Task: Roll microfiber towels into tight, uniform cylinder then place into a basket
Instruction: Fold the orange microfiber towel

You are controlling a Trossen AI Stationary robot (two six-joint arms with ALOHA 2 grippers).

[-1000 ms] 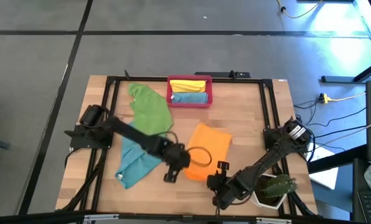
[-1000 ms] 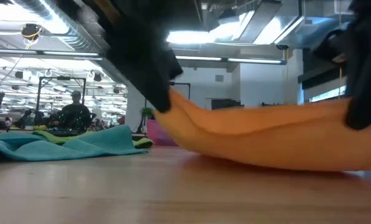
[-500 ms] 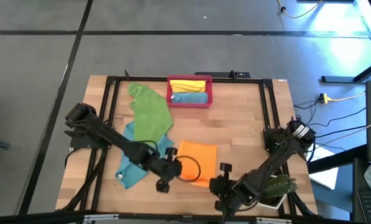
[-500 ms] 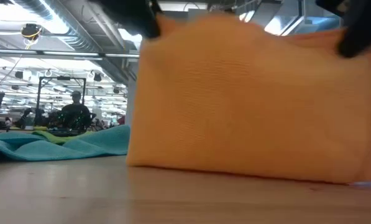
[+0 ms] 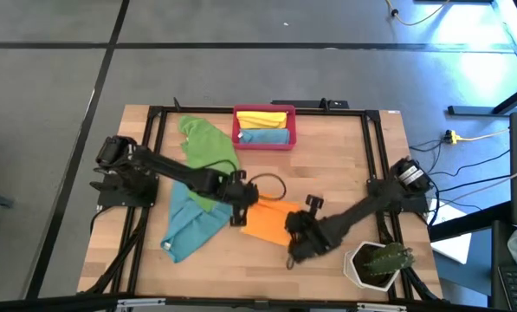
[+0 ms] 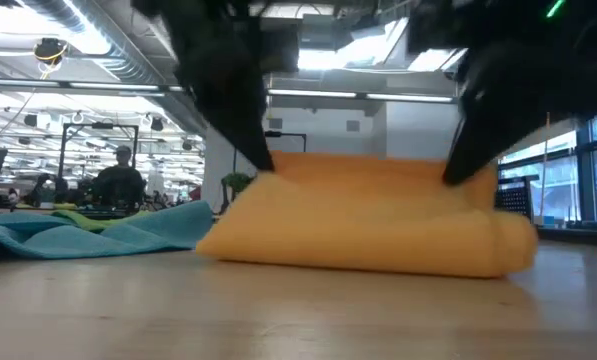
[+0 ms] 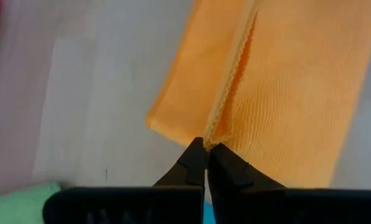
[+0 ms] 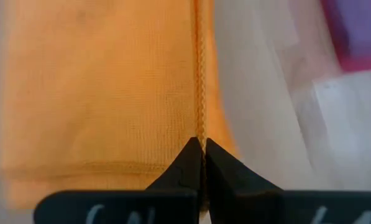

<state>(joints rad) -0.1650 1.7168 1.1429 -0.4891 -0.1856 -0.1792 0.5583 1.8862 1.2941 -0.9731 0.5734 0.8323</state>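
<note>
L to R on the table: teal towel at approx 8 o'clock, green towel at 10. Left gripper near centre, pinched tight on orange towel hem. Towel lies folded, just past centre toward 6. Right gripper clamped on its other edge. Red-pink basket at 12 w/ yellow and blue rolls inside.
</note>
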